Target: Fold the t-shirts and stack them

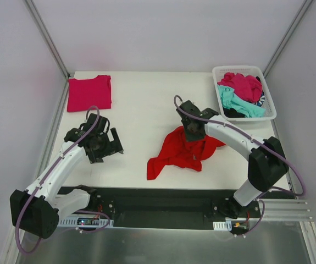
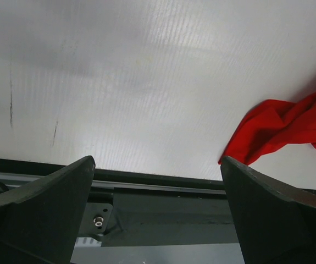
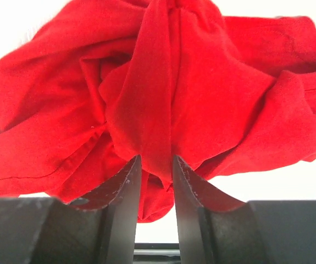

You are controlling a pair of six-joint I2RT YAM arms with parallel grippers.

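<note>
A bright red t-shirt (image 1: 179,154) lies crumpled on the white table, right of centre. My right gripper (image 1: 193,131) is closing on a fold of it; in the right wrist view the red cloth (image 3: 163,93) hangs bunched between the two fingers (image 3: 127,187). My left gripper (image 1: 104,149) is open and empty over bare table at the left; its wrist view shows a corner of the red shirt (image 2: 284,129) off to the right. A magenta-pink t-shirt (image 1: 89,92) lies folded at the far left corner. More shirts, magenta (image 1: 241,85), teal (image 1: 240,104) and dark, lie in the basket.
The white lattice basket (image 1: 271,102) stands at the far right corner. Metal frame posts rise at both far corners. The table's near edge meets a black rail (image 1: 163,201) holding both arm bases.
</note>
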